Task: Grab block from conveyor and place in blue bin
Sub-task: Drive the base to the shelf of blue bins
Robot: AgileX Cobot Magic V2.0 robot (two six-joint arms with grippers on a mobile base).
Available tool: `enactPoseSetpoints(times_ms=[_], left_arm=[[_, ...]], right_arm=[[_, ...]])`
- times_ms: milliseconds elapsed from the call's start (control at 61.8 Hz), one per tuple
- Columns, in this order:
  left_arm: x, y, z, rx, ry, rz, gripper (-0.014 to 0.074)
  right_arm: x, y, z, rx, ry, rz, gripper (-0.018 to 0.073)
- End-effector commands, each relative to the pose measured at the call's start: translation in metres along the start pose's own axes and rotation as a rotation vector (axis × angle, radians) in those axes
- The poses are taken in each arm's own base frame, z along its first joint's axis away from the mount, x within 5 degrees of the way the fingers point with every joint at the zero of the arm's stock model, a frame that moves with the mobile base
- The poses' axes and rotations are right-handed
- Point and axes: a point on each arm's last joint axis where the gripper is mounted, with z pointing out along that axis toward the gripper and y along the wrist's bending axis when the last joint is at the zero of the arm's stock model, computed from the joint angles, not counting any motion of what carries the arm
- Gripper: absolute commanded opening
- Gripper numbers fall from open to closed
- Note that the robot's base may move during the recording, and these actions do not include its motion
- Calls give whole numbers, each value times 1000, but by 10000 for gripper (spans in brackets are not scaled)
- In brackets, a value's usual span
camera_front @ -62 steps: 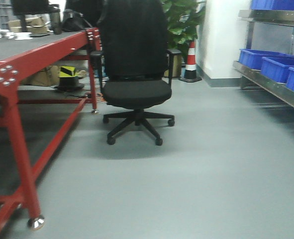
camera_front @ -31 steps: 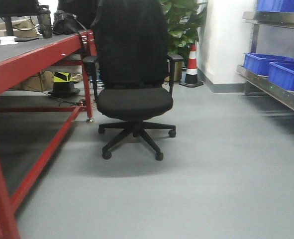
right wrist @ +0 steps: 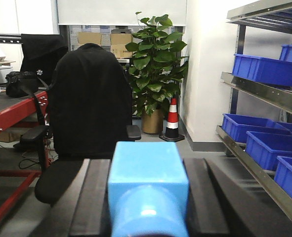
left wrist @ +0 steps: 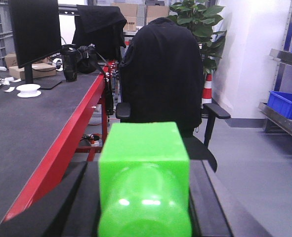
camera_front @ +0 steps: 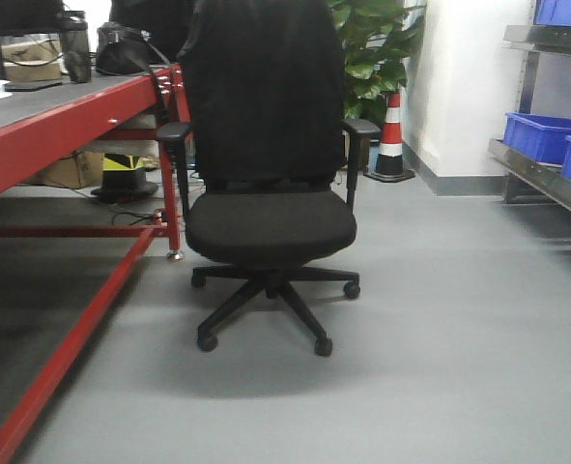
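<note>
A bright green block (left wrist: pixel 145 192) fills the lower middle of the left wrist view, and my left gripper (left wrist: pixel 144 165) is shut on it, one black finger on each side. A light blue block (right wrist: pixel 148 197) sits the same way in my right gripper (right wrist: pixel 148 160), which is shut on it. The conveyor (left wrist: pixel 22 123), a dark grey belt edged in red, runs along the left; its red frame (camera_front: pixel 63 135) also shows in the front view. Blue bins (right wrist: pixel 262 69) line the metal shelves on the right, with two more (camera_front: pixel 546 135) at the front view's right edge. Neither arm shows in the front view.
A black office chair (camera_front: pixel 266 193) with a dark jacket over its back stands straight ahead on the grey floor. A monitor (left wrist: pixel 34 34), a black flask and small items rest on the belt. A striped cone (camera_front: pixel 391 135) and a potted plant (right wrist: pixel 153 59) stand by the far wall.
The front view has advanced and swung: the chair looms larger and nearer, the red frame has slid out to the left, and the blue bins have drifted toward the right edge.
</note>
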Motion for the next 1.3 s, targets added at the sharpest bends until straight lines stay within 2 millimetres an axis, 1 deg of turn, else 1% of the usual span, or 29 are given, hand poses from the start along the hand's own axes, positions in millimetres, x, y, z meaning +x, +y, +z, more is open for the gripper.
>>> enactPoseSetpoints(times_ms=[0,1279], left_arm=[[-3,-1,-1,9,-25,-7,-111],[-3,-1,-1,9,-25,-7,-111]], right_arm=[[-4,0,-2,-2,-27,-11,-162],[-4,0,-2,-2,-27,-11,-162]])
